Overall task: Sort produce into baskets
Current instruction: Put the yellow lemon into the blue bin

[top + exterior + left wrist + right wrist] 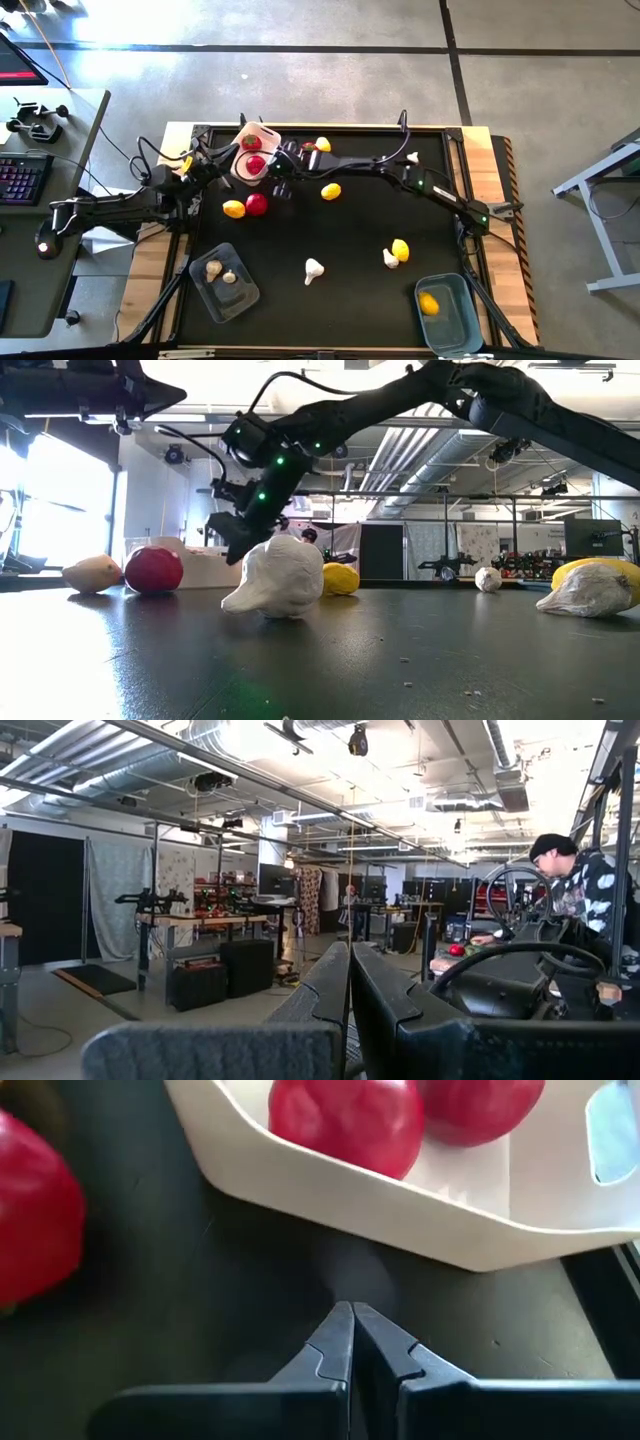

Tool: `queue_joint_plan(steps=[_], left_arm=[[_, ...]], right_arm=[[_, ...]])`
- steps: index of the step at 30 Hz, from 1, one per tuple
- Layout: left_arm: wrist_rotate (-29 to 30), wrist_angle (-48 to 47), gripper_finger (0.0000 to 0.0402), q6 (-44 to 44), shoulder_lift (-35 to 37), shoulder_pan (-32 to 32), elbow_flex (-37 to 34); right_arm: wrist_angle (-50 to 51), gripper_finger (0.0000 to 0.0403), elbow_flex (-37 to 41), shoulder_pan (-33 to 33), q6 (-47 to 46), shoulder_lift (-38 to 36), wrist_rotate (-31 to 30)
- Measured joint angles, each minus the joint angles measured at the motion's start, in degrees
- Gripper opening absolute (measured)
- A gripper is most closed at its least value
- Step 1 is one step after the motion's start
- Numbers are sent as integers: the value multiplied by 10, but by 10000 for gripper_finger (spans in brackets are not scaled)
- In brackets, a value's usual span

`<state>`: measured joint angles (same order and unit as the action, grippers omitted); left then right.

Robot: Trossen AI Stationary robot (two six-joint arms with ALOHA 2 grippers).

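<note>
The white basket (262, 133) stands at the table's far left with two red tomatoes (345, 1120) in it. My right gripper (352, 1318) is shut and empty just in front of the basket's near wall (400, 1205); it also shows in the high view (274, 182) and the low view (235, 548). A loose red tomato (257, 204) and a yellow lemon (233, 209) lie on the table beside it. My left gripper (350, 982) is shut, empty, and held level at the table's far left (205, 162).
The clear basket (240, 297) at near left holds two garlic bulbs. The light blue basket (455, 325) at near right holds a lemon. Lemons (330, 191) (400, 248) (322, 144) and garlic bulbs (314, 269) (390, 259) (412, 157) lie scattered on the table. A person (585, 890) sits beyond the table.
</note>
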<state>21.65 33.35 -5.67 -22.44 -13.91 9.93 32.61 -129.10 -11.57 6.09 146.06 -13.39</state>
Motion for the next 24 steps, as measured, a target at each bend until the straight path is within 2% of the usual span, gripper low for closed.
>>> queue_joint_plan(steps=[8, 11, 14, 19, 24], left_arm=[[0, -1, 0, -1, 0, 0, 0], [0, -2, 0, -2, 0, 0, 0], [0, -3, 0, -2, 0, 0, 0], [0, -4, 0, -4, 0, 0, 0], [-1, -9, 0, -3, 0, 0, 0]], right_arm=[[16, 0, 2, 1, 0, -7, 21], [-11, 0, 40, 1, -9, -15, 27], [-72, 0, 115, 1, -23, -39, 31], [-224, 0, 278, -2, -47, -143, 49], [-353, 0, 434, -12, -74, -220, 101]])
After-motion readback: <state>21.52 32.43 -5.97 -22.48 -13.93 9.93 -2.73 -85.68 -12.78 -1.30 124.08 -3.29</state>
